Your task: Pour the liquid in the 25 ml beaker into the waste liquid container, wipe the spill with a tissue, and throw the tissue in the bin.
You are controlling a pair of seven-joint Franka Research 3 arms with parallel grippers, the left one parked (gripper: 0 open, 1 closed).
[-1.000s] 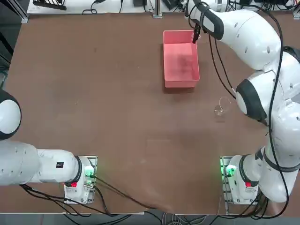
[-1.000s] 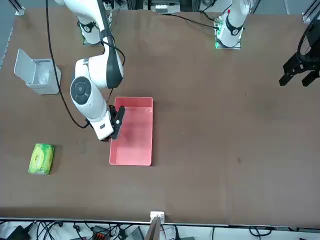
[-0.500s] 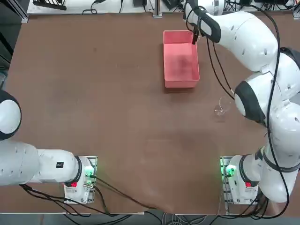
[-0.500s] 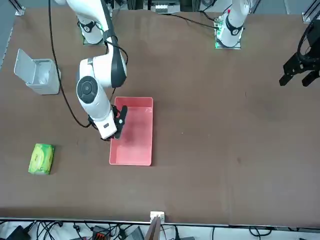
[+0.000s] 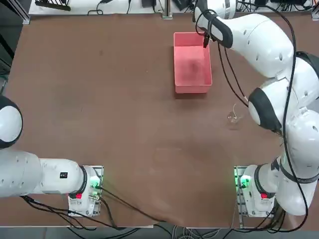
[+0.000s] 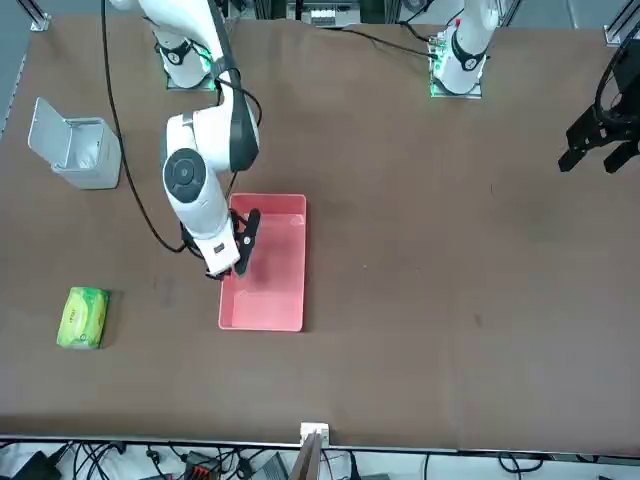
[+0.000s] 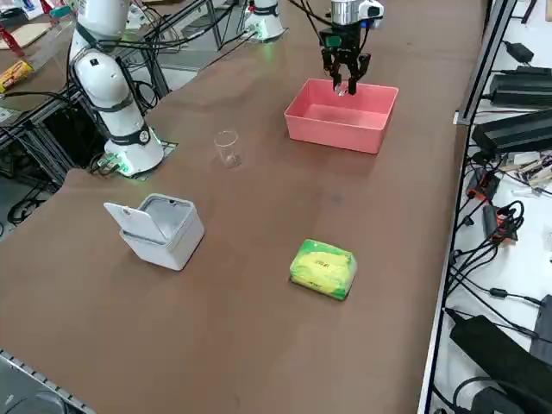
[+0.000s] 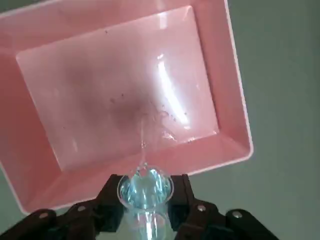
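Note:
My right gripper is shut on the 25 ml beaker, a tiny clear glass vessel tipped mouth-down. A thin stream of liquid runs from it into the waste liquid container, the pink tray. Wet streaks show on the tray floor. The gripper hangs over the far right corner of the tray in the top view, and over the tray's edge in the front view. The bin stands with its lid up. No loose tissue is in view.
A larger clear glass beaker stands on the brown table between the tray and my arm's base, also in the right side view. A green tissue pack lies toward the table's right edge, near the bin.
My right arm's wrist has shifted a little further in over the pink tray, still holding the beaker. Nothing else has moved.

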